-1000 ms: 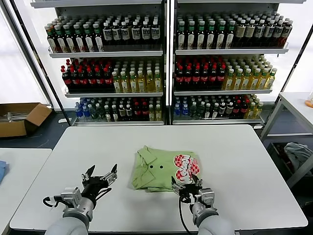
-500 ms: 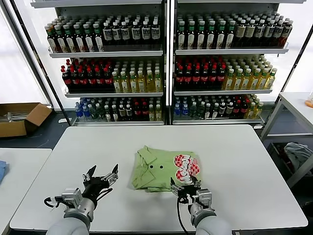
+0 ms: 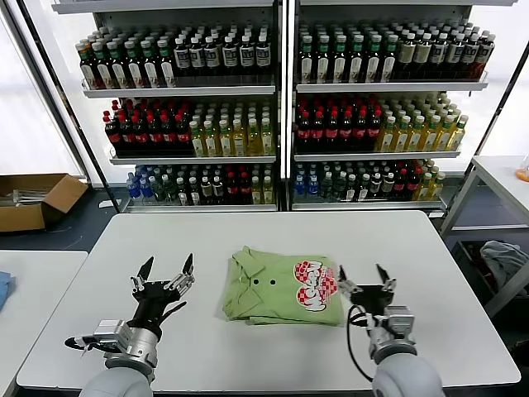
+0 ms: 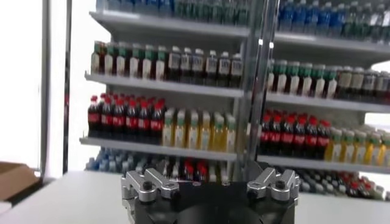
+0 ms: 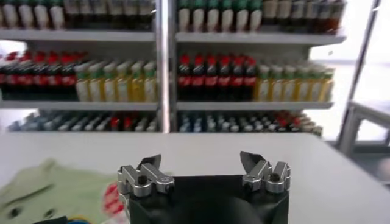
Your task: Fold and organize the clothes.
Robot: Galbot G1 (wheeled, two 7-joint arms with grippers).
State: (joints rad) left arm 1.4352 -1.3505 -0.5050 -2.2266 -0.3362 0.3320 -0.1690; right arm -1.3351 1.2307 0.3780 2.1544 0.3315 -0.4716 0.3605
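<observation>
The light green shirt (image 3: 277,287) lies folded in a rectangle at the middle of the white table (image 3: 413,248), collar at the left, red-and-white checkered print (image 3: 315,286) at its right. A part of it shows in the right wrist view (image 5: 55,189). My left gripper (image 3: 165,271) is open and empty, raised above the table left of the shirt. My right gripper (image 3: 364,277) is open and empty, just right of the shirt's printed end, clear of the cloth. In both wrist views the jaws stand wide apart with nothing between them.
Shelves of bottles (image 3: 281,107) stand behind the table. A cardboard box (image 3: 33,198) sits on the floor at the far left. A second table (image 3: 33,281) lies to the left, with a small blue cloth (image 3: 3,289) at its edge. A grey-blue cloth bundle (image 3: 502,258) is at the right.
My right gripper has come off the shirt's front right edge and moved right and up, now clear of the cloth. My left gripper has lifted slightly. The shirt has not moved.
</observation>
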